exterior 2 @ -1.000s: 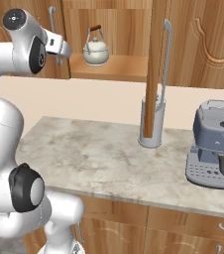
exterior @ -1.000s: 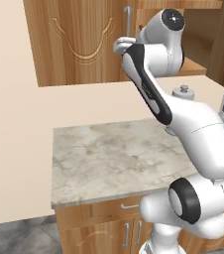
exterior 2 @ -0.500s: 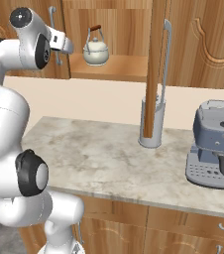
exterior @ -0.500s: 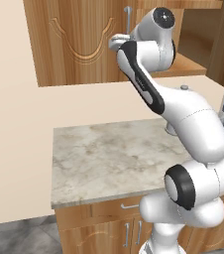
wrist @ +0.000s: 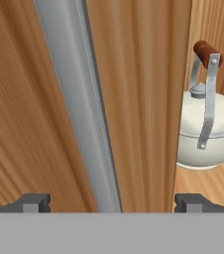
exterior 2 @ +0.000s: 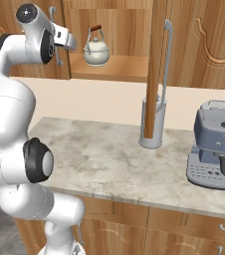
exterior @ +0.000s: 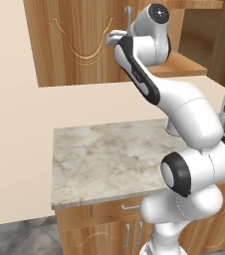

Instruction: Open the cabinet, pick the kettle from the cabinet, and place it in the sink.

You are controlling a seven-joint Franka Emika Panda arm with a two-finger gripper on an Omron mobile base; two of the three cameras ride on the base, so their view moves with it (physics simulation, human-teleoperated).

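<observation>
**A:** How far along are you?

**B:** In the left base view, your arm is reaching up at the wooden wall cabinet point(exterior: 84, 42), whose left door is staying shut.

**A:** And from the right?

**B:** The right door is standing open; the small cream-white kettle point(exterior 2: 96, 51) is sitting on the shelf, not yet picked up, and the sink is out of view.

**A:** The hand?

**B:** In the hand view, your hand point(wrist: 111, 202) is gaping wide around the long silver bar handle point(wrist: 79, 104), gripping nothing. No writing is showing there.
</observation>
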